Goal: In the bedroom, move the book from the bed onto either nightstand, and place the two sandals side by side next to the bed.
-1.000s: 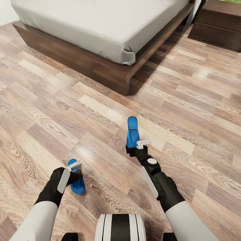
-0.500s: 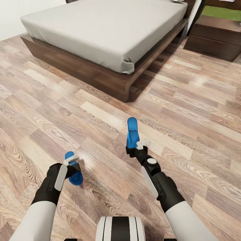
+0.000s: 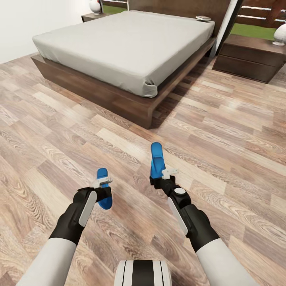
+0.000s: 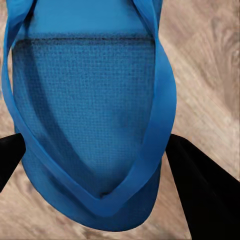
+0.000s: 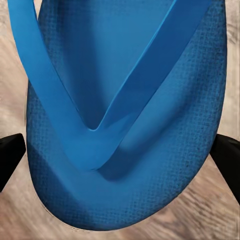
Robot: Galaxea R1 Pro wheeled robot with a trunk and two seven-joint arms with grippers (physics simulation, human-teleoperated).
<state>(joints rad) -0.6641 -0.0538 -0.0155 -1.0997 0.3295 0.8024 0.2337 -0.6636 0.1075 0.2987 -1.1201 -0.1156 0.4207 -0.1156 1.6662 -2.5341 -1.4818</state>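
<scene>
left sandal (image 3: 103, 190): bright blue, gripped in the left claw (image 3: 104, 183), held over the wood floor (image 3: 238, 131) well short of the bed's foot corner. In the left wrist view the sandal (image 4: 90, 115) sits strap-up between the two dark fingers (image 4: 200, 185), sole edges right against them.

right sandal (image 3: 157, 160): same blue, clamped in the right claw (image 3: 169, 173), heel end pointing toward the bed, closer to the bed's corner than the left one. In the right wrist view it (image 5: 125, 125) fills the gap between the fingertips (image 5: 11, 155), V-strap facing the camera.

claws: both open wide around a sandal each, so both are carrying. The two sandals are apart from each other, roughly parallel.

bed (image 3: 127, 51): pale grey mattress on a dark brown frame, headboard (image 3: 178, 7) at the far end, nearest corner pointing at the robot.

book (image 3: 203, 18): small flat thing on the mattress up by the headboard, on the side toward the right nightstand. Too small to make out the cover.

nightstands: dark wood one (image 3: 248, 57) just beside the bed past the right sandal, with a white rounded object (image 3: 280, 35) on top. Another one (image 3: 92, 16) on the bed's far side, also with a white rounded thing (image 3: 95, 6) on it.

window: green lawn and slat fence behind the headboard.
</scene>
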